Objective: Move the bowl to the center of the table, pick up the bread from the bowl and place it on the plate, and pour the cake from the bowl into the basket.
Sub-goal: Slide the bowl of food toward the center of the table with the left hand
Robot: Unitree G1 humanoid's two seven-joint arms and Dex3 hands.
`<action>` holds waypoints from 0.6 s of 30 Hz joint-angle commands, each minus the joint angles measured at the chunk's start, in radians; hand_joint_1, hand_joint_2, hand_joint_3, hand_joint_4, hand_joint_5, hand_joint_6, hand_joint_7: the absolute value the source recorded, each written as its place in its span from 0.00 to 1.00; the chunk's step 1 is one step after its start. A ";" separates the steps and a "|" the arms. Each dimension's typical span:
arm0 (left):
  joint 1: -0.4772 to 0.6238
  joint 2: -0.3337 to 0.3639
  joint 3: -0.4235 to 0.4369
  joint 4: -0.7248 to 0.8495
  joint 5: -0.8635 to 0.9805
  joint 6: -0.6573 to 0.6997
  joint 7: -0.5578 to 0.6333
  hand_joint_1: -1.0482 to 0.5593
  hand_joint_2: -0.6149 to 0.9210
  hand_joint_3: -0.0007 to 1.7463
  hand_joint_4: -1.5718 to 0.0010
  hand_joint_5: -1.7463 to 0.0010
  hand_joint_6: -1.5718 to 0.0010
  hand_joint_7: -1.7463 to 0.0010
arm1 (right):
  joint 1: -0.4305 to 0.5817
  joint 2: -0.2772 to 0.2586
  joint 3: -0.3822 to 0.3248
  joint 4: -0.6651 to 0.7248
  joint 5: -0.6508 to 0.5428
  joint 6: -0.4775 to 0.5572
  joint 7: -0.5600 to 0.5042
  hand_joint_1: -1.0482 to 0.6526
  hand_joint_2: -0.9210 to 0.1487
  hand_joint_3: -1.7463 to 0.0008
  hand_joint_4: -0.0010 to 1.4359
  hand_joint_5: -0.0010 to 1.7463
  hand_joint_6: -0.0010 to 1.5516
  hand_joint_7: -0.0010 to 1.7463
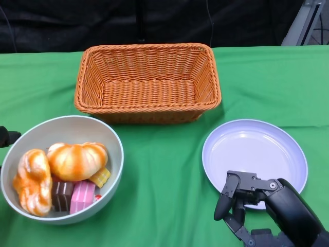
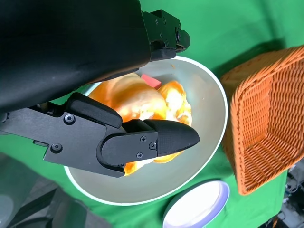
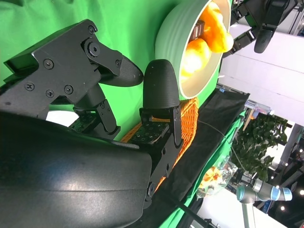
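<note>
Black fingers (image 2: 156,137) of the left hand (image 2: 95,95) reach over the near rim of the bowl (image 1: 110,135), spread apart and holding nothing; whether any of them touches the rim, I cannot tell. In the head view only a small part of this hand shows at the left edge, beside the bowl. The right hand (image 1: 257,206) hangs over the near edge of the plate (image 1: 267,141), fingers loosely bent and close together, holding nothing.

The bowl stands at the left side of the green table (image 1: 164,170), well apart from the center. Inside lie 2 pieces of bread (image 1: 77,159) and, under them, small cake pieces (image 1: 82,195) in brown, pink and yellow. The basket (image 1: 147,105) stands at the far side, in the middle.

I judge that the step in hand is moving the bowl to the center. To do it well, the left hand should take the rim firmly and slide the bowl level, because the bread sits high and may roll out if the bowl tilts. It should stop between plate and basket, touching neither.

No brand, label or writing can be read.
</note>
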 commanded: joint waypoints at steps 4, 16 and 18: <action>0.045 0.020 -0.016 -0.100 -0.044 0.094 -0.035 0.24 1.00 0.30 1.00 1.00 1.00 1.00 | -0.002 0.001 0.000 -0.011 0.004 0.004 -0.013 0.53 0.36 0.40 0.59 1.00 0.47 0.79; 0.135 -0.002 -0.022 -0.282 -0.109 0.172 -0.015 0.23 1.00 0.28 1.00 1.00 1.00 1.00 | -0.011 -0.002 0.002 -0.007 -0.004 0.005 -0.017 0.52 0.36 0.40 0.60 1.00 0.47 0.80; 0.152 -0.008 -0.017 -0.321 -0.125 0.187 0.000 0.23 1.00 0.28 1.00 1.00 1.00 1.00 | -0.009 -0.002 0.004 -0.010 -0.003 0.009 -0.019 0.53 0.36 0.40 0.60 1.00 0.47 0.80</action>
